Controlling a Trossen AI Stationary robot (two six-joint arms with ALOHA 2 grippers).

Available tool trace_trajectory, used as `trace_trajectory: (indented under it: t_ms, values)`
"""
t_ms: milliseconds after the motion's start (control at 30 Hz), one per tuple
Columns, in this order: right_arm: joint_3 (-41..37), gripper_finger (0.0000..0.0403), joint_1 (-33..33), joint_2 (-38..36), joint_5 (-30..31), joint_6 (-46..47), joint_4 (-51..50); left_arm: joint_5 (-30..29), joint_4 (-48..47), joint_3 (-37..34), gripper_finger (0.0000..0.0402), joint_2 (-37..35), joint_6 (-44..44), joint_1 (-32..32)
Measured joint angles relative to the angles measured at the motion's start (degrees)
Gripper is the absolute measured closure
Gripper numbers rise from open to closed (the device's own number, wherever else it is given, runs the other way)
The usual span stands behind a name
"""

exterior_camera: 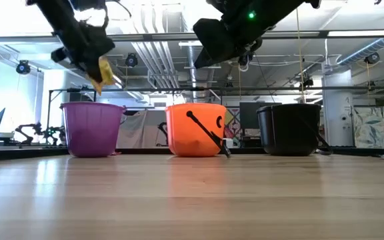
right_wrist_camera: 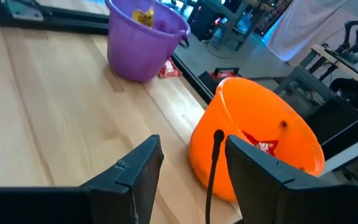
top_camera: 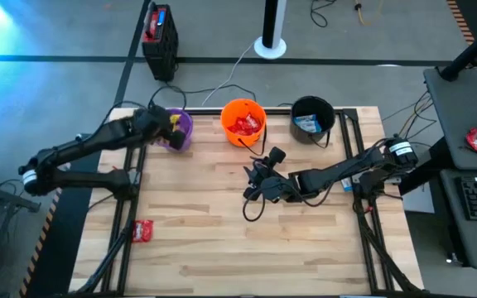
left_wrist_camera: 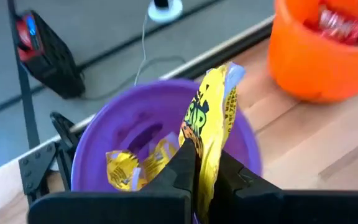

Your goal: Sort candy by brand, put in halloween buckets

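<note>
My left gripper point(left_wrist_camera: 197, 186) hangs over the purple bucket point(top_camera: 177, 130), shut on a yellow candy packet point(left_wrist_camera: 209, 118). In the low view the packet point(exterior_camera: 105, 71) sits just above the purple bucket's rim point(exterior_camera: 92, 107). More yellow packets point(left_wrist_camera: 132, 168) lie inside this bucket. My right gripper point(top_camera: 253, 184) is open and holds nothing, raised over the middle of the table, on the near side of the orange bucket point(top_camera: 243, 122), which holds red packets point(right_wrist_camera: 265, 147). The black bucket point(top_camera: 313, 116) holds a blue-and-white packet point(top_camera: 307, 124). My left gripper pinches the yellow packet by its lower end point(left_wrist_camera: 205, 167) between the two fingers. The packet is lifted clear and stands up out of the fingers over the purple bucket's opening; in the low view it hangs below the gripper.
One red packet point(top_camera: 143, 230) lies on the table near its left edge. Another red packet point(right_wrist_camera: 169, 70) lies beside the purple bucket. The orange bucket's black handle point(exterior_camera: 209, 135) hangs down its near side. Bare wood spreads across the table's near half.
</note>
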Motion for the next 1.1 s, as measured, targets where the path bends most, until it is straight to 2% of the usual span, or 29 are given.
trace_trajectory:
  t_ms: [100,167,400,600,767,867,967,1033,1100]
  values:
    - [-0.03,0.0232,0.0,-0.02,-0.21,-0.04,-0.5,5.63,0.16,0.0,0.0401,1.84,3.12,5.07]
    - [-0.03,0.023,0.01,-0.02,-0.28,-0.03,-0.51,6.56,0.09,0.0,0.0401,3.18,4.05,7.12]
    - [-0.03,0.0228,0.02,-0.04,-0.26,0.39,-1.44,6.37,0.03,-0.02,0.0375,6.41,5.09,9.28]
    - [-0.03,0.0229,-0.19,-0.04,-0.26,1.73,-3.04,6.03,-1.06,-0.07,0.0321,7.86,4.55,9.24]
    - [-0.03,0.0227,-0.2,-0.04,-0.24,2.31,-3.11,0.96,-1.0,-0.07,0.0278,7.76,4.01,9.17]
    - [-0.03,0.0227,-0.32,-0.37,-0.28,5.54,-5.08,1.79,-0.94,-0.09,0.0262,6.29,4.01,8.12]
    - [1.16,0.0231,-0.92,-1.31,-0.41,13.0,-13.7,3.79,-0.71,-0.09,0.0256,4.22,2.79,4.15]
    - [2.95,0.0235,-1.78,-1.96,-1.16,20.63,-24.27,3.44,-0.04,-0.09,0.0257,2.69,1.46,-0.67]
    - [5.25,0.0241,-3.21,-2.51,-5.11,29.35,-37.25,2.04,1.7,-0.09,0.0259,1.19,0.92,-6.64]
